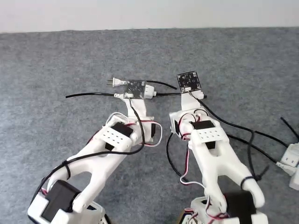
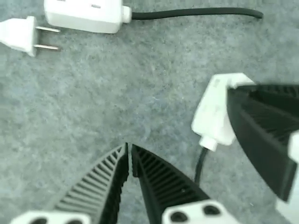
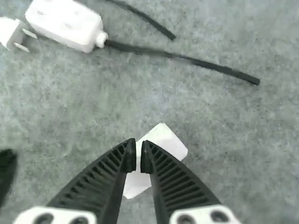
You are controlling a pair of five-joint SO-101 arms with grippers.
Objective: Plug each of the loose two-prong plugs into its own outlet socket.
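Note:
A loose white two-prong plug (image 2: pixel 18 35) lies on the grey carpet beside a white outlet socket (image 2: pixel 84 14) with a black cable. My left gripper (image 2: pixel 129 156) is shut with nothing in it, a short way from both. In the high view it (image 1: pixel 134 91) sits on the near side of the plug (image 1: pixel 113 82) and the socket (image 1: pixel 148 90). My right gripper (image 3: pixel 138 156) is shut, its tips over a second white cabled piece (image 3: pixel 161 140); I cannot tell whether it pinches it. The left wrist view shows that piece (image 2: pixel 212 114) under the right gripper's black finger (image 2: pixel 261 126).
Black cables (image 1: pixel 88 94) run left and right across the carpet behind the grippers; one loose cable end (image 3: pixel 252 80) lies ahead of the right gripper. Another white cabled block (image 1: pixel 290 158) lies at the table's right edge. Open carpet stretches beyond the plugs.

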